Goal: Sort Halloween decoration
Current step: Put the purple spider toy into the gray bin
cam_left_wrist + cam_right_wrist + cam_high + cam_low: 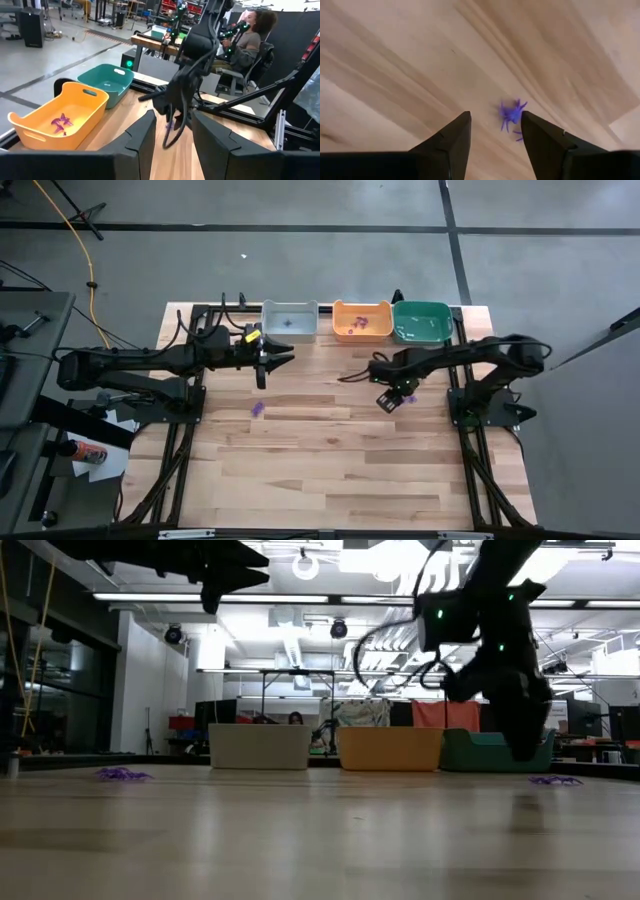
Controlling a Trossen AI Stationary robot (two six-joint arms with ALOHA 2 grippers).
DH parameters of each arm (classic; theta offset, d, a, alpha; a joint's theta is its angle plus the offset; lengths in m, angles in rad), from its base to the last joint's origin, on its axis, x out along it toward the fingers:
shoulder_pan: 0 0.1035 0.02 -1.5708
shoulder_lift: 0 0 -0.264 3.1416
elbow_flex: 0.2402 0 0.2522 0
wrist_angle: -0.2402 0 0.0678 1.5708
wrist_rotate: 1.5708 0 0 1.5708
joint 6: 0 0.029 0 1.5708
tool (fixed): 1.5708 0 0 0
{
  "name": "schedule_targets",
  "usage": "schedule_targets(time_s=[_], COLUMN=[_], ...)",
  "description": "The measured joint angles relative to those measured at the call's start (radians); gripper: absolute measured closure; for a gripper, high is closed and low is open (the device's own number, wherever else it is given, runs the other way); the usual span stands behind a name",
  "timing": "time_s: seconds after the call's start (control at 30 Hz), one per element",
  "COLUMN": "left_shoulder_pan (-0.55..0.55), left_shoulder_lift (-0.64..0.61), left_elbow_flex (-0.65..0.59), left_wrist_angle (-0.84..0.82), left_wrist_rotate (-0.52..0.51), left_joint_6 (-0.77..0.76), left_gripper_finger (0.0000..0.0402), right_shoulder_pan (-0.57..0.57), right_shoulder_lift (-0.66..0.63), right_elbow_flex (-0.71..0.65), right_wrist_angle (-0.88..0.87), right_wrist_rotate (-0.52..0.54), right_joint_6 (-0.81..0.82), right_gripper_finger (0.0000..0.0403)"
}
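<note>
Spider (511, 114) lies seemingly just beyond right hand (496, 131).

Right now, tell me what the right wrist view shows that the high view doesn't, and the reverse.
Only the right wrist view: a close look at the purple spider trinket lying on the wood just ahead of the open right gripper.
Only the high view: the grey bin, orange bin, teal bin, the left gripper and another purple trinket.
Both: the wooden table, the right gripper and that spider trinket.
</note>
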Motion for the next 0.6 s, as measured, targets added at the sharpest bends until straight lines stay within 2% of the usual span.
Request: schedule_targets(time_s=[0.17, 0.43, 0.6], left_shoulder_pan=[0.000, 0.000, 0.000], left_shoulder_lift=[0.000, 0.000, 0.000], left_elbow_flex=[0.000, 0.000, 0.000], left_wrist_angle=[-0.016, -0.014, -0.013], left_wrist_rotate=[0.000, -0.004, -0.007], left_joint_6=[-0.009, -0.008, -0.008], left_gripper_finger=[0.0287, 0.0287, 0.0287], right_shoulder_pan=[0.000, -0.002, -0.005], right_shoulder_lift=[0.070, 0.088, 0.088], right_elbow_flex=[0.000, 0.000, 0.000], right_wrist_angle=[-0.009, 0.005, 0.008], right_wrist_rotate=[-0.007, -0.003, -0.012], right_joint_6=[-0.004, -0.058, -0.075], right_gripper_finger=[0.0241, 0.0257, 0.0289])
